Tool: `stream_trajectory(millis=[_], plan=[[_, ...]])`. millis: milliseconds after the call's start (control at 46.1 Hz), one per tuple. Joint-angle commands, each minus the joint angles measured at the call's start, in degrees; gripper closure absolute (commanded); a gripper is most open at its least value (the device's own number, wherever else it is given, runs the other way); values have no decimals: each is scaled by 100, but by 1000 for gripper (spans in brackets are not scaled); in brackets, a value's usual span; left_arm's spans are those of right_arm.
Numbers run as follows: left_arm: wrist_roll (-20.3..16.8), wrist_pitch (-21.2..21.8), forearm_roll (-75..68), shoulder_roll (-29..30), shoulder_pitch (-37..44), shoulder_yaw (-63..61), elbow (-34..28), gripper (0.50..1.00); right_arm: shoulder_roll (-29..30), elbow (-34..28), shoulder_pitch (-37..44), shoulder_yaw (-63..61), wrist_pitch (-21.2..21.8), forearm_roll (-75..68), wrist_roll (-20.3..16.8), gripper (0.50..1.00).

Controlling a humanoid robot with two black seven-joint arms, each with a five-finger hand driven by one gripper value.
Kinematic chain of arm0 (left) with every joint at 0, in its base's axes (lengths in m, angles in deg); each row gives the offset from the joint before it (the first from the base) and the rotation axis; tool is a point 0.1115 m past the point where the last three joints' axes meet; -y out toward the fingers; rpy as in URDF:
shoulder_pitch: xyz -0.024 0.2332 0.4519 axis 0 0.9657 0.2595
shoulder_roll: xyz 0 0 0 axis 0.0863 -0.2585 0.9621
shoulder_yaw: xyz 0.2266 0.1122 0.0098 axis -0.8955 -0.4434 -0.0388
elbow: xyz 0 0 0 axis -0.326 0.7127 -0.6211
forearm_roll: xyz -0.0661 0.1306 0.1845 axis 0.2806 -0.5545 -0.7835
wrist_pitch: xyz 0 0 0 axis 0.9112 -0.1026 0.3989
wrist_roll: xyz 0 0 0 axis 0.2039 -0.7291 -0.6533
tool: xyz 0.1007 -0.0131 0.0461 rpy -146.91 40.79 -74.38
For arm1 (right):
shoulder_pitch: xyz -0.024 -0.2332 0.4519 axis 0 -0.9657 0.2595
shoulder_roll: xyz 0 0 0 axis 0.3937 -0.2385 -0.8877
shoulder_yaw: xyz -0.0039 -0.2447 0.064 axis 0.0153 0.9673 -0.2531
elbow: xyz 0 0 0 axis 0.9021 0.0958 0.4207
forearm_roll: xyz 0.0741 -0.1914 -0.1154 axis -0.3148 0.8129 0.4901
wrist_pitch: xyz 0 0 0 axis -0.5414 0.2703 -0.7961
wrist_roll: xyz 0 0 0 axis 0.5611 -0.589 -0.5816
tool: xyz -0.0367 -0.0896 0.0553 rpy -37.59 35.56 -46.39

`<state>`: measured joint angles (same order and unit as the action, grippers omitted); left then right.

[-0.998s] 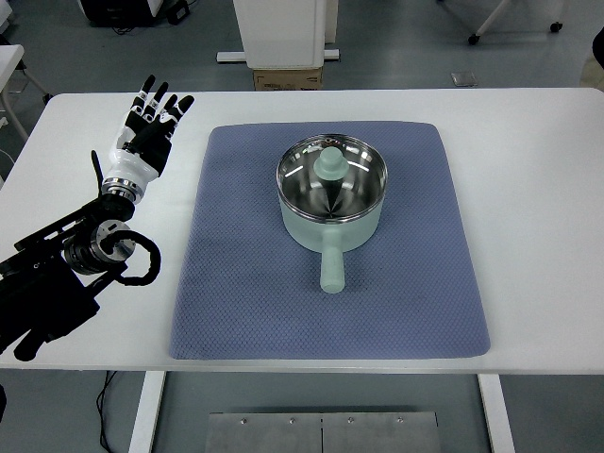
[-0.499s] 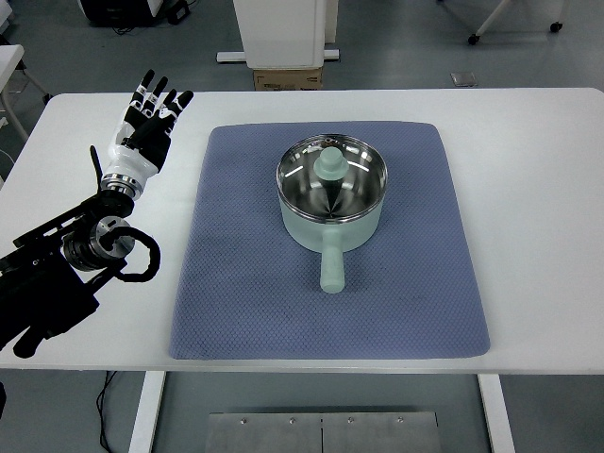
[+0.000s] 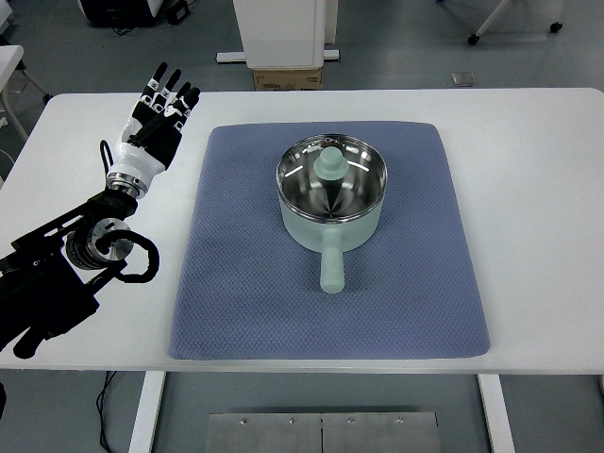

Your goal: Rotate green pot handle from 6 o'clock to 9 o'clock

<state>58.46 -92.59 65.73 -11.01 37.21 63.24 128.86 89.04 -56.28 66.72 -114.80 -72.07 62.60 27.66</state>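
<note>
A pale green pot [image 3: 331, 206] with a glass lid and a green knob [image 3: 331, 164] stands on the blue-grey mat [image 3: 245, 283]. Its handle [image 3: 331, 267] points straight toward the near edge, at 6 o'clock. My left hand [image 3: 156, 118] hovers over the white table to the left of the mat, fingers spread and holding nothing, well apart from the pot. The left arm [image 3: 66, 274] enters from the lower left. No right arm shows.
The white table [image 3: 538, 189] extends beyond the mat on all sides. A cardboard box [image 3: 288, 78] and a white cabinet base stand on the floor behind the far edge.
My left hand has drifted slightly right and toward the far edge, rising a little. The pot and its handle have not moved.
</note>
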Motion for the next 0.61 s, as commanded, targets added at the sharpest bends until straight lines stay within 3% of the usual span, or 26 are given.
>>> stream_trajectory(millis=[0, 586], plan=[[-8, -216, -19, 22, -24, 9, 39, 500, 0, 0, 0, 0, 1, 0, 0, 500], [-227, -260, -2286, 444, -77, 923, 1437, 500, 0, 0, 0, 0, 1, 0, 0, 500]])
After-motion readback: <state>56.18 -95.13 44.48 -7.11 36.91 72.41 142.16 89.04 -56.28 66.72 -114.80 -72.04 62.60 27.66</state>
